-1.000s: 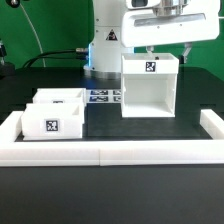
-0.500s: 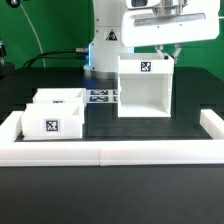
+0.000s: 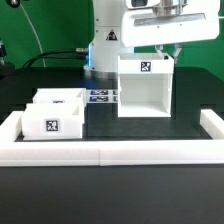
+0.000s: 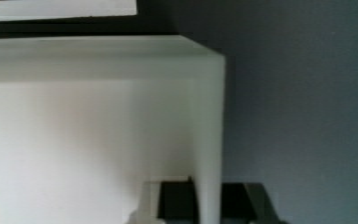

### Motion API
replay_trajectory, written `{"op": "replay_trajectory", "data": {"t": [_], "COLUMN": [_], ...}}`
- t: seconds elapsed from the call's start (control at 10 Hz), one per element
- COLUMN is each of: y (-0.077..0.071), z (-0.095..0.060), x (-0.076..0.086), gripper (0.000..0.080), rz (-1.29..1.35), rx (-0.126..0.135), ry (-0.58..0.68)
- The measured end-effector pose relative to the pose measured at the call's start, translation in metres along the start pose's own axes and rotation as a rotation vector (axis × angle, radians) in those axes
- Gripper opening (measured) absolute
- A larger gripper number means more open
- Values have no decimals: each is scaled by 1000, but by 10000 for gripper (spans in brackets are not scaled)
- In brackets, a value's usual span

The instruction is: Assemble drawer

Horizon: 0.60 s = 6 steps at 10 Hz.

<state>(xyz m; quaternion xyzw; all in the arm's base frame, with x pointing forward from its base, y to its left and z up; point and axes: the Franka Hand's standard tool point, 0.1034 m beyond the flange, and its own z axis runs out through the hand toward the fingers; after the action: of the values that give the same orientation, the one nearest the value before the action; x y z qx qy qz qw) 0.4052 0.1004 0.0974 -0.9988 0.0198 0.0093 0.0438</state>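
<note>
The drawer's tall white box shell [image 3: 145, 88] stands open-fronted at the middle of the black table, with a square tag on its top front edge. My gripper [image 3: 170, 50] comes down on the top of the wall on the exterior view's right. In the wrist view the gripper [image 4: 208, 202] has that thin white wall [image 4: 208, 120] between its two black fingers [image 4: 247, 203], shut on it. Two small open-top trays [image 3: 60, 98] [image 3: 53, 120] with tags sit one behind the other at the exterior view's left.
The marker board [image 3: 100, 97] lies flat between the trays and the box shell. A long low white rail [image 3: 110, 152] edges the table's front and both sides. The robot's base [image 3: 103, 45] stands behind the box shell.
The box shell, held by my gripper, has shifted a little toward the exterior view's left since one second ago. Nothing has moved much in the last half second.
</note>
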Motion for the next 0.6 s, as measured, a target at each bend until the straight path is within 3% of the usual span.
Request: {"op": "replay_trajectory", "data": {"t": [0.6], "y": [-5], "z": [-2], "x": [66], "gripper": [41], "rz": [-22], "rx": [30], "ry": [47]}}
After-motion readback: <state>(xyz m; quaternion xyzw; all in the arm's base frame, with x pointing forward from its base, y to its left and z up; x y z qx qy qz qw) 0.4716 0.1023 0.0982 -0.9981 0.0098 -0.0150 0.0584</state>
